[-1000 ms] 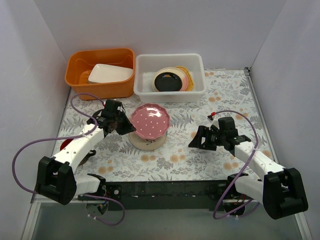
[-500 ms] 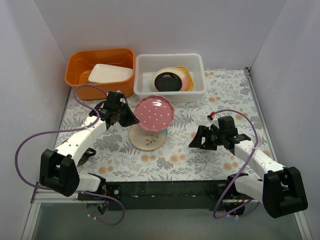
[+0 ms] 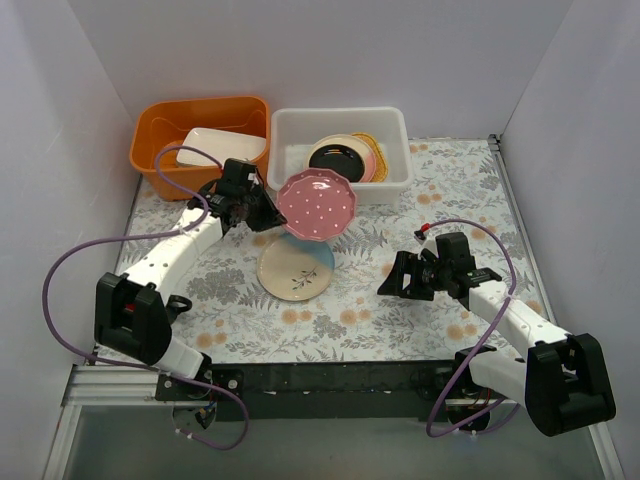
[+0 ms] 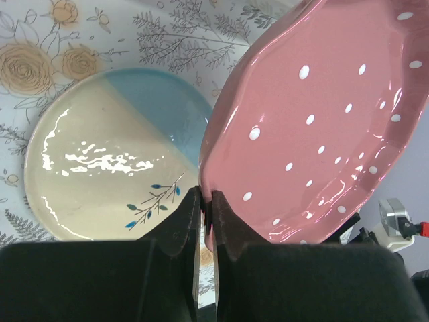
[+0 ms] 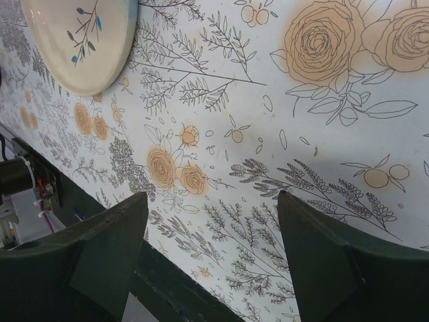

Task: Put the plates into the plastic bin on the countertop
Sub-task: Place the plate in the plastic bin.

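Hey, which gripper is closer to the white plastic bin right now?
Left. The left gripper holds the pink dotted plate just in front of the plastic bin; the right gripper sits open over the countertop, well off toward the near right.

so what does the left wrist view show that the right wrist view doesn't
Only left wrist: the pink white-dotted scalloped plate, its rim pinched in the shut left gripper. Both: the open right gripper, holding nothing, and the round cream-and-light-blue plate with a twig print, lying on the fern-printed countertop.
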Motion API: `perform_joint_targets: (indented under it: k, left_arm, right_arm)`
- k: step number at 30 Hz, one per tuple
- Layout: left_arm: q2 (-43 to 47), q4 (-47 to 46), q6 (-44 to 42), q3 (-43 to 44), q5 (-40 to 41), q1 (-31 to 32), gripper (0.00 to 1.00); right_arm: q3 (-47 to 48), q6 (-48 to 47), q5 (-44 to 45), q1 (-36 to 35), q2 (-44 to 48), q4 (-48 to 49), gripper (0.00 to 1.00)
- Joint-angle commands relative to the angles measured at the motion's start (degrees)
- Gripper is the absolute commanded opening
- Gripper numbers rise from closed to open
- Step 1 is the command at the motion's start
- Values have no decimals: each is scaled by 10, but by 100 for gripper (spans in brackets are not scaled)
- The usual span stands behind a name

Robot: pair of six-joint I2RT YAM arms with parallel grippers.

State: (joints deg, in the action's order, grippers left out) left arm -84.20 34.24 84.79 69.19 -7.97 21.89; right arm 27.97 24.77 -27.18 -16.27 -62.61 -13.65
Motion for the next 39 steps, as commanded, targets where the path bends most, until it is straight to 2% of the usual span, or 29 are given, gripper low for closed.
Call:
perform_joint_targets:
  k: [1,20,39]
  left_arm:
    - [-3,-63,5,69,-32,3,0]
    - [-158,-30,-23,282,-36,4,0]
    - [-292,8,-43,451,-37,4,0]
  right_arm:
    - [-8,-2,-14,-3,0,19,85]
    - [-27,7,-27,-3,-21,51,85]
    - [-7,-5,-17,-3,-55,47,85]
